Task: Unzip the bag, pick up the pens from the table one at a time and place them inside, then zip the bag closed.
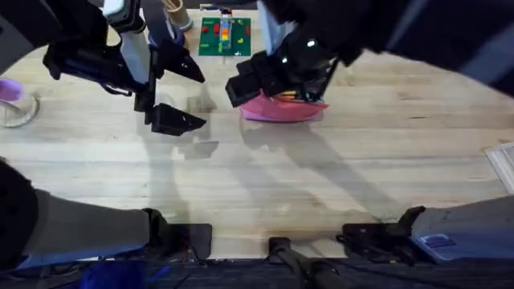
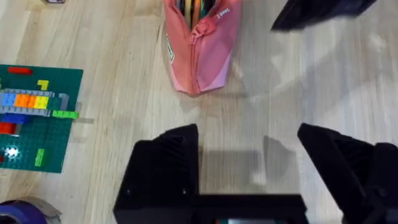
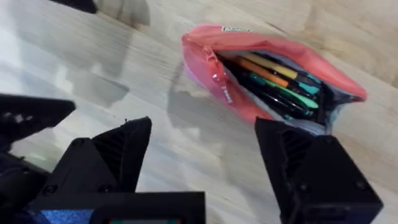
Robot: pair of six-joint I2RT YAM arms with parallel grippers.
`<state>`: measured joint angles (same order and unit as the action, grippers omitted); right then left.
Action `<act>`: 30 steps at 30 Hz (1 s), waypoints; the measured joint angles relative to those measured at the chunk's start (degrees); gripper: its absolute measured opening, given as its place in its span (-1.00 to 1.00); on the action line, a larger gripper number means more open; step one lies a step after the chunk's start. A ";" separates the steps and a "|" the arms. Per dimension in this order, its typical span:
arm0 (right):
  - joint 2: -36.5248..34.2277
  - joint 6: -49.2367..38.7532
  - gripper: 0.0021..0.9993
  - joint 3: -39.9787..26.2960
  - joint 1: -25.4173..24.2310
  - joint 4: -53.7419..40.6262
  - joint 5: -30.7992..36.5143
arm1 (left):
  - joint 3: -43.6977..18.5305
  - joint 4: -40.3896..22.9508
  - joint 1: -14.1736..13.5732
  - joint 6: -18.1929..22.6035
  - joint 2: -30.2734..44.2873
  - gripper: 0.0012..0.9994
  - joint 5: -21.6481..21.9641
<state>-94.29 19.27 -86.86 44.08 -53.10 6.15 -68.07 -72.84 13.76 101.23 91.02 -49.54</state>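
Green brick baseplate with coloured bricks

We've got the soft pink fabric pencil pouch lying on the light wooden plank desk, zipper wide open. Inside we can see slim pens, orange, green and black, lying lengthwise along it.

Both arms reach forward over the far half of the table, jaws spread.

The left gripper hangs left of centre with its black fingers wide apart. The right gripper sits just right of centre, fingers likewise parted.
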 joint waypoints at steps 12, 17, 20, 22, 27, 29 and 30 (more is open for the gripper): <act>-6.61 0.00 0.99 0.03 0.01 3.63 0.00 | 0.00 0.00 0.00 0.00 0.02 0.99 0.00; -6.61 0.00 0.99 0.03 0.01 5.37 0.00 | 0.00 0.00 0.00 0.00 0.00 0.99 0.00; -6.61 0.00 0.99 0.03 0.01 5.75 0.00 | 0.00 0.00 0.00 0.00 0.01 0.99 0.00; -6.72 0.00 0.99 0.03 -0.01 6.19 0.00 | 0.00 0.00 0.00 0.00 0.02 0.99 0.00; -7.37 0.00 0.99 0.03 0.01 6.97 0.00 | 0.00 0.00 0.00 0.00 0.00 0.99 0.00; -7.48 0.00 0.99 0.03 0.01 7.34 0.00 | 0.00 0.00 0.00 0.00 0.02 0.99 0.00; -7.57 0.00 0.99 0.03 -0.01 7.50 0.00 | 0.00 0.00 0.00 0.00 0.01 0.99 0.00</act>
<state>-101.87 19.27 -86.83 44.07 -45.60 6.15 -68.07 -72.84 13.76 101.23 91.04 -49.54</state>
